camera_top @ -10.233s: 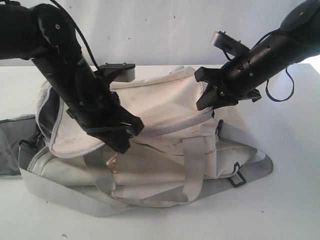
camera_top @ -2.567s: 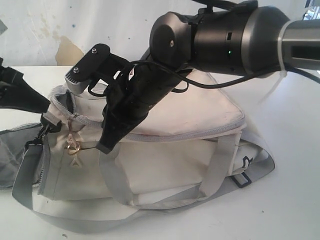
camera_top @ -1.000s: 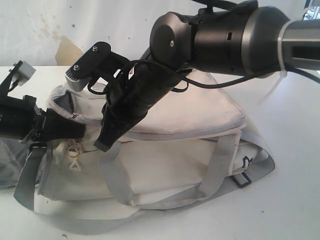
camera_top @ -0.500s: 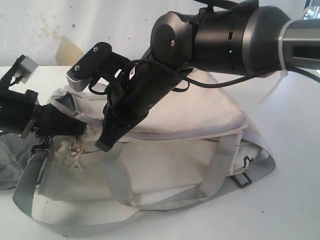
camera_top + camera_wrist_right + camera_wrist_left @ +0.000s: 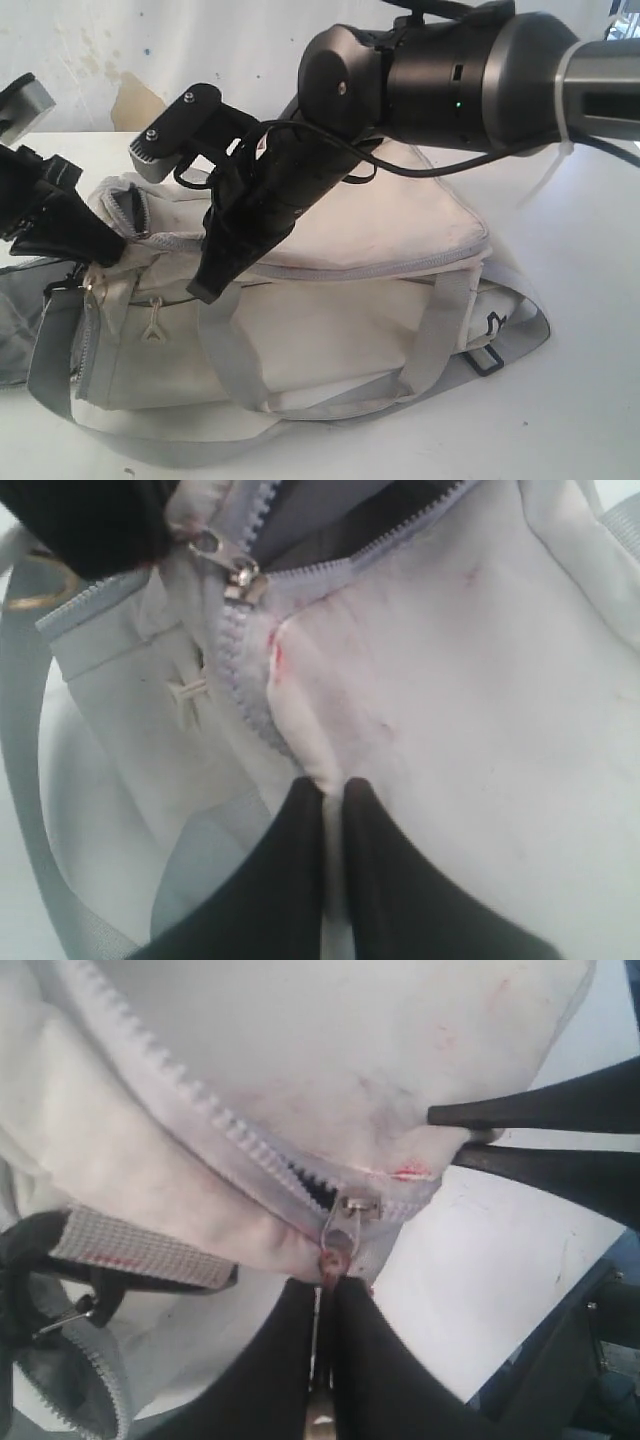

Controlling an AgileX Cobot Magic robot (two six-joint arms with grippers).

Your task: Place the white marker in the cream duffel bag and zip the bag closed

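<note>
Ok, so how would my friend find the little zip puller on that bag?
Find the big cream duffel bag lying on the white table and follow its light grey zipper to the end by the left gripper. The zip pull is the small silvery metal tab pinched in those black jaws, not the pale pull dangling lower on the bag's side.

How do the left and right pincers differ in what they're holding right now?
The left pincer is shut on the metal zipper pull; the right pincer is shut on a fold of the cream duffel bag beside the zipper. The left pincer sits at the bag's end, while the right pincer reaches across its top. Both are shut on the bag.
</note>
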